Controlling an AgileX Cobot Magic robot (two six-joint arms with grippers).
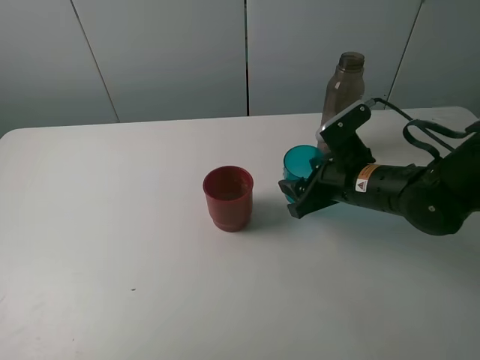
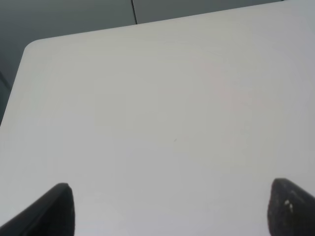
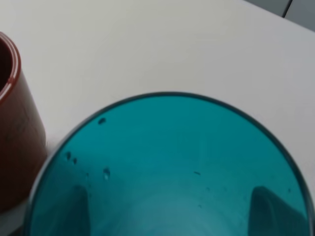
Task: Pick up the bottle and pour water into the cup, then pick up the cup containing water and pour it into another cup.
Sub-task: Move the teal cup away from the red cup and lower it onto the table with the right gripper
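The teal see-through cup (image 1: 301, 160) hangs a little above the table, tipped, with my right gripper (image 1: 300, 189) shut on it. In the right wrist view the cup (image 3: 167, 147) fills the lower half of the picture. Small droplets cling to its inner wall, and the dark pads (image 3: 76, 206) show through its sides. The dark red cup (image 1: 228, 196) stands upright on the table to the left of the teal one, apart from it; its side (image 3: 15, 142) shows in the right wrist view. The grey-brown bottle (image 1: 343, 86) stands uncapped behind the right arm. My left gripper (image 2: 172, 211) is open over bare table.
The white table (image 1: 112, 247) runs wide to the left and front of the cups. Its far left corner (image 2: 34, 49) shows in the left wrist view. Grey wall panels stand behind the table. Black cables loop over the right arm (image 1: 424, 139).
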